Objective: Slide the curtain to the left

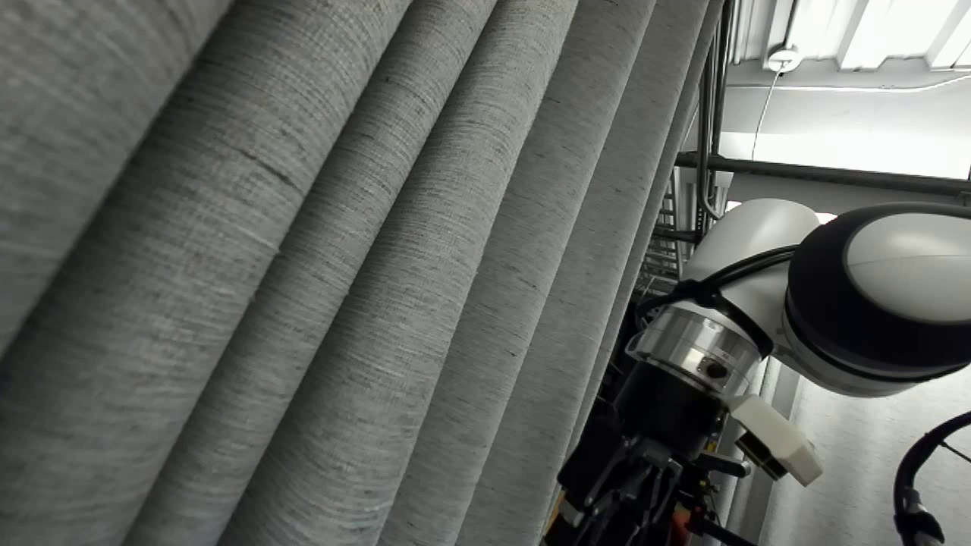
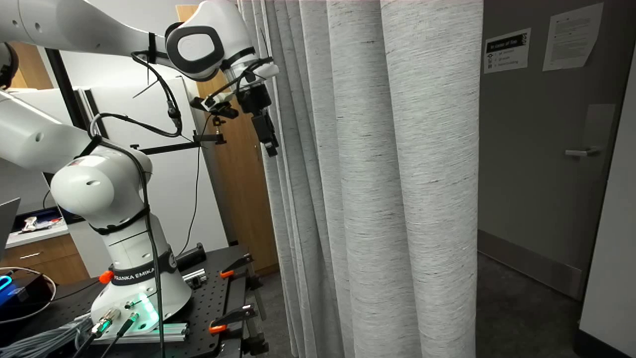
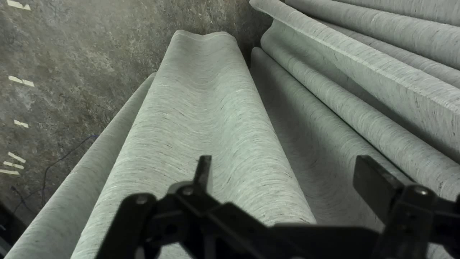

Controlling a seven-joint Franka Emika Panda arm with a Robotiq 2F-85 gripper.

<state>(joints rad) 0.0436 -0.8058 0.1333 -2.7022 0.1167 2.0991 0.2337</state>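
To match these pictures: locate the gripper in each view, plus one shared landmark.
In an exterior view: gripper, bottom edge, right of centre.
In an exterior view: gripper, above mid-height, left of centre.
Wrist view: gripper, open across the lower half.
Shared landmark: the grey curtain, in all three.

In an exterior view, a dark grey door with a metal handle bears two paper notices, with a metal plate along its foot; beside it stands a light grey wall. Well apart from the door are a tall wooden cupboard and wooden drawers under a pale worktop. In an exterior view, bright light whitens a ribbed surface near a round fitting. The wrist view shows mottled grey-brown floor with pale strips and a thin cable.
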